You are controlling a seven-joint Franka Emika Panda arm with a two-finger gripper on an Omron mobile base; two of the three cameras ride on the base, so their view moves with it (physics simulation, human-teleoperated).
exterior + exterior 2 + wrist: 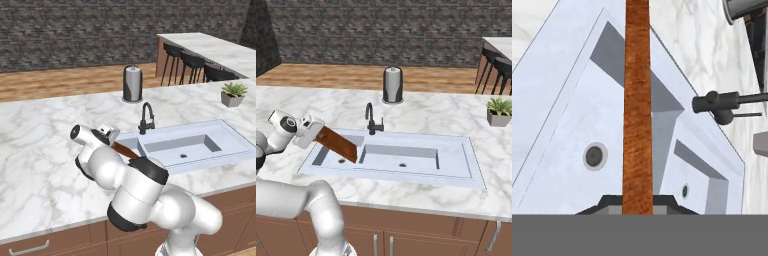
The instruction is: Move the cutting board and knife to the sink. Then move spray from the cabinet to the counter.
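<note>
Hand [318, 135] pinching cutting board [337, 144] edge-on, tilted over left basin of sink [456, 155]; faucet [372, 120] behind.

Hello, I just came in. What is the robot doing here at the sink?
The robot arm holds the cutting board in its pincer, clamped by one edge. The board hangs tilted over the left basin of the sink, above the basin and not yet set down. In the hand view the board is seen edge-on, with a drain below it. A black faucet stands behind the sink, and a paper towel roll and a small plant are on the counter.
</note>
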